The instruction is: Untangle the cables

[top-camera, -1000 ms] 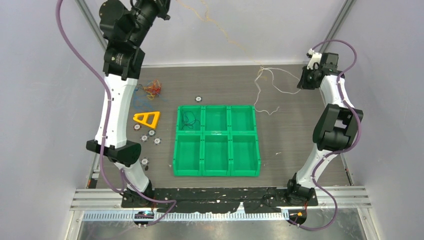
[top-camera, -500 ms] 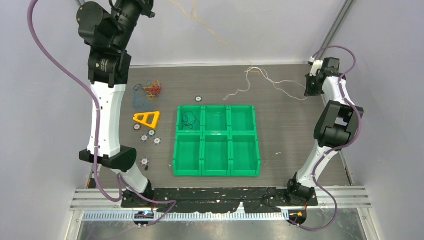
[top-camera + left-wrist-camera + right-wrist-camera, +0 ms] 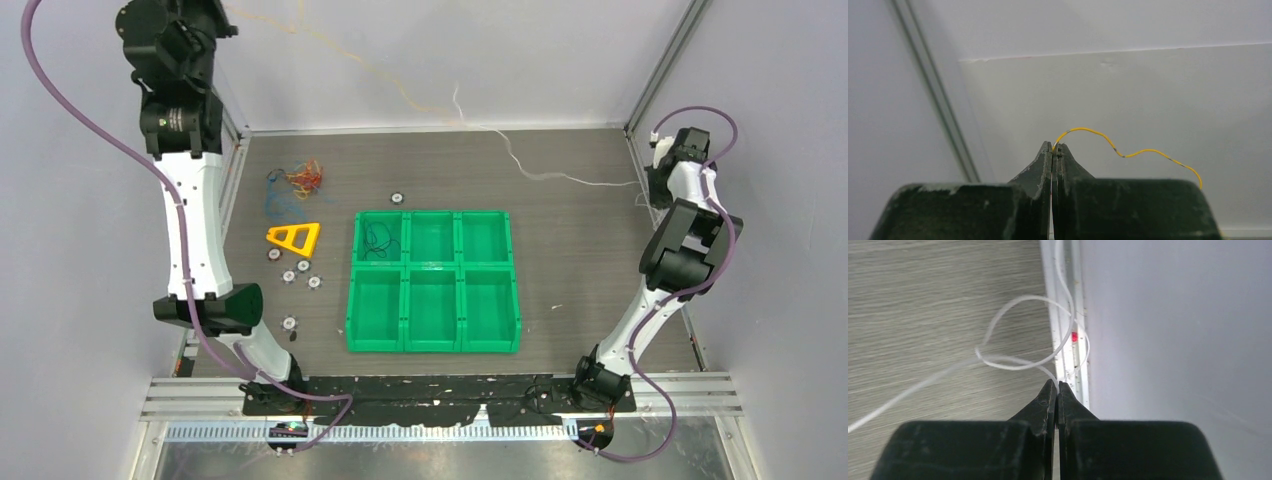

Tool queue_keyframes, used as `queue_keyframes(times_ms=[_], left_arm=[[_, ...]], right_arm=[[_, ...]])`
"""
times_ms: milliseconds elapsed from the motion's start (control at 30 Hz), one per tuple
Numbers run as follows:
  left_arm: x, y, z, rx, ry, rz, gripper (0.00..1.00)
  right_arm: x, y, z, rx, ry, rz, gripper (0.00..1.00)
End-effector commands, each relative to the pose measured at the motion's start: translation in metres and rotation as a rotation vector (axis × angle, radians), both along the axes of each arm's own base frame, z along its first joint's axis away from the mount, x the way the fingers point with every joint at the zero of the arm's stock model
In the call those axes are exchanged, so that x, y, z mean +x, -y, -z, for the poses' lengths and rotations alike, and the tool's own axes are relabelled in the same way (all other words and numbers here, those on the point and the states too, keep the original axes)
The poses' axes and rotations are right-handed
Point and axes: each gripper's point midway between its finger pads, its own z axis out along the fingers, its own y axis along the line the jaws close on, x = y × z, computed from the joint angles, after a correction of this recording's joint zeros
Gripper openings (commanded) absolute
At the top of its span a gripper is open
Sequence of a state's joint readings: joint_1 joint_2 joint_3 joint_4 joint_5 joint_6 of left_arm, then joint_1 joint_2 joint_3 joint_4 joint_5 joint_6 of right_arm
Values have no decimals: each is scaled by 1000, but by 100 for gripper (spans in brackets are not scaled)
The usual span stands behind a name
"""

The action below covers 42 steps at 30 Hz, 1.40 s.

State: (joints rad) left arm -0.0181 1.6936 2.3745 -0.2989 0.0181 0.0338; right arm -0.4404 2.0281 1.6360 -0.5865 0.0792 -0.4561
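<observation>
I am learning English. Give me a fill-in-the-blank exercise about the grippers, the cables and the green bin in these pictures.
1. The left gripper is shut on a thin ____ cable.
2. The right gripper pinches a ____ cable.
3. The green bin has ____ compartments.
4. A black cable lies in the bin's far-____ compartment.

Missing words: yellow; white; six; left.

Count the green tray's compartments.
6, in the green tray: three in the far row, three in the near row. The far-left one holds a black cable. None hidden.
</observation>
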Motion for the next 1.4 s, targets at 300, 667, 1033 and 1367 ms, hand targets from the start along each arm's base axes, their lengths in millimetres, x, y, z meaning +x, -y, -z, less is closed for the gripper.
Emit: queue_keyframes(times_ms=[300,667,1033,1367], left_arm=[[17,-28,40,-51,-126,14,0],[-60,41,45,49,-169,396,0],[-160,132,93,-79,-322,966,0],[-173,149,114,-61,-326,1034,0]], right_arm=[[9,5,-29,-30,81,-44,6],[18,-73,-69,188,184,-266,5],[21,-114,-123,247,281,-354,5],[16,-140,-131,282,292,-388,5]])
